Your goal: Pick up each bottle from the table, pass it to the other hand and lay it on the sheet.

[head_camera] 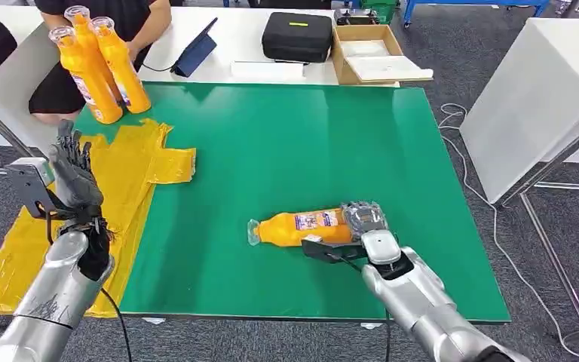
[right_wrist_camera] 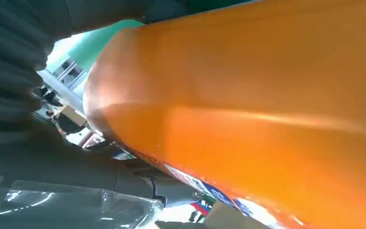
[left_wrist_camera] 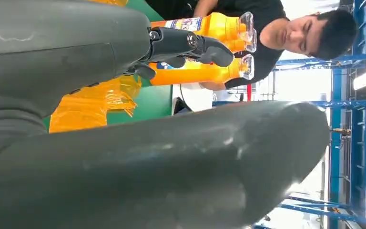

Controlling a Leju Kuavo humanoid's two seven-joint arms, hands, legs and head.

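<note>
An orange bottle (head_camera: 301, 228) with a clear cap lies on its side on the green table (head_camera: 286, 143), cap pointing left. My right hand (head_camera: 363, 220) wraps around its base end; in the right wrist view the orange bottle (right_wrist_camera: 248, 114) sits close against the hand. My left hand (head_camera: 74, 172) is raised above the yellow sheet (head_camera: 128, 170) at the table's left edge, fingers spread upward, holding nothing. Three more orange bottles (head_camera: 99, 64) stand upright at the table's far left corner, and the bottles (left_wrist_camera: 205, 47) appear beyond my left fingers (left_wrist_camera: 190, 45).
A person (head_camera: 98, 30) in black sits behind the far left corner by the upright bottles. On the white table behind are a black case (head_camera: 298, 35), a cardboard box (head_camera: 369, 53) and a tablet (head_camera: 194, 51). A white table (head_camera: 535, 98) stands at right.
</note>
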